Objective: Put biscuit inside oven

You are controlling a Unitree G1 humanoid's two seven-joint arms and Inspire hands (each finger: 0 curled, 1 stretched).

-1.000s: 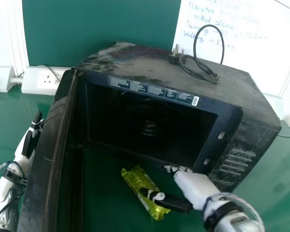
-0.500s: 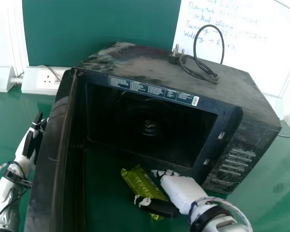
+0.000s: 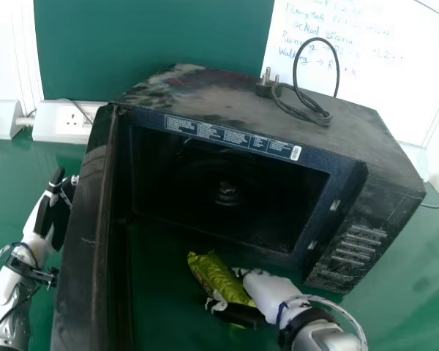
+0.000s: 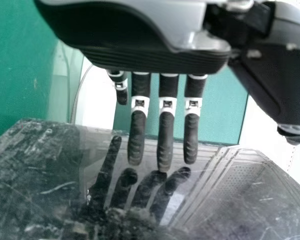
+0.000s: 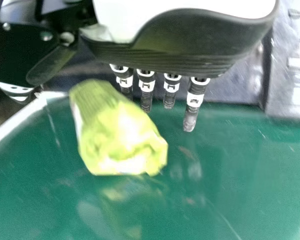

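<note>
Since your right hand (image 3: 267, 289) straddles biscuit packet (image 3: 219, 278), fingers straight, thumb on its left, long axis slanting far-left toward oven (image 3: 227, 91), you likely need closing before lift.

Left arm (image 3: 9, 311): enters the head view at about 8 o'clock, white and silver, aimed between 12 and 1 o'clock.
Left hand (image 3: 53, 216): near 9 o'clock, open.
Left fingers (image 4: 166, 135): straight, side by side with gaps between; the left thumb (image 4: 262, 87) stands well apart from them.
Right arm (image 3: 322, 338): enters at 5 o'clock, slanting toward 10 o'clock, black band at the wrist (image 3: 300, 322).
Right hand (image 3: 267, 291): at 5 o'clock, open.
Right fingers (image 5: 193, 107): nearly straight, spaced apart; the right thumb (image 3: 238, 313) angles toward 10 o'clock.
</note>
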